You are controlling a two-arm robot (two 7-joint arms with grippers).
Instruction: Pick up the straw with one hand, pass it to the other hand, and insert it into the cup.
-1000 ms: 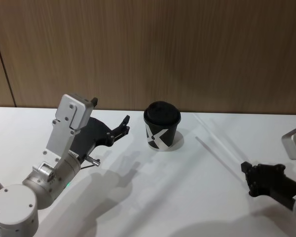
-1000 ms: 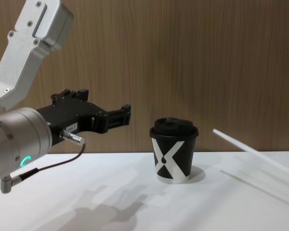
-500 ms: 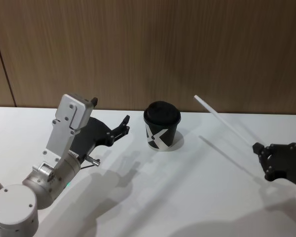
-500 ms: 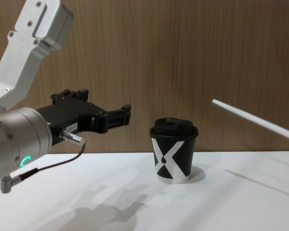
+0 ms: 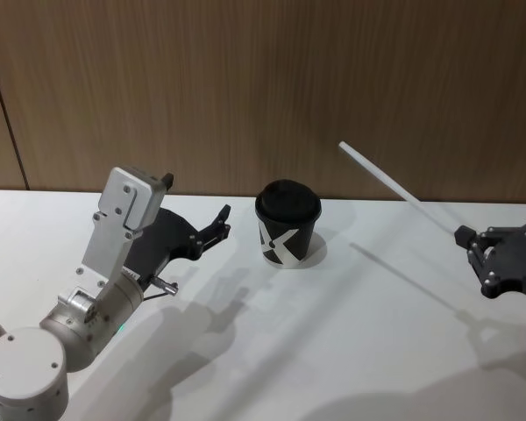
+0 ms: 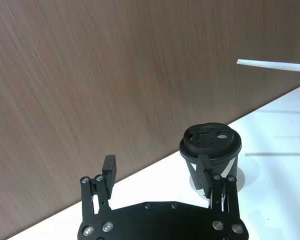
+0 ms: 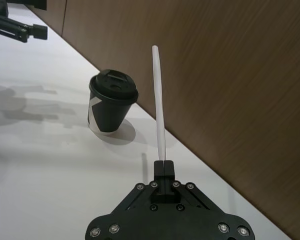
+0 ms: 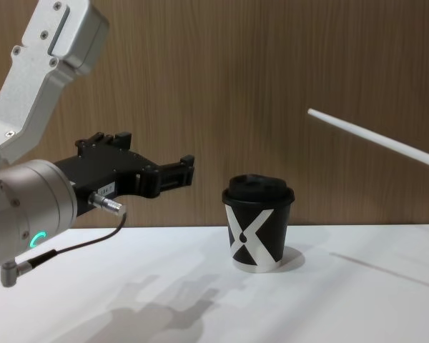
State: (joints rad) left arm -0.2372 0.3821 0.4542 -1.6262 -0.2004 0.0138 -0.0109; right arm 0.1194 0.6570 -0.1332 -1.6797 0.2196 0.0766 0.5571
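Note:
The white straw point(image 5: 394, 186) point(image 8: 375, 139) point(image 7: 159, 107) is held in the air, slanting up toward the cup from the right. My right gripper point(image 5: 467, 237) point(image 7: 163, 166) is shut on its lower end, well above the table at the right. The black cup point(image 5: 287, 224) point(image 8: 258, 222) point(image 6: 211, 156) point(image 7: 110, 107) with a white X mark and domed lid stands upright on the white table. My left gripper point(image 5: 223, 220) point(image 8: 186, 171) point(image 6: 157, 171) hovers open to the left of the cup, nothing between its fingers. The straw's free tip point(image 6: 270, 64) shows far off in the left wrist view.
The white table point(image 5: 316, 342) spreads around the cup. A brown wood-grain wall point(image 5: 263, 88) stands right behind it. A thin dark cable point(image 8: 79, 246) hangs from the left wrist.
My right gripper has lifted the straw off the table and raised it; the straw's tip now stands higher. The left arm and the cup have not moved.

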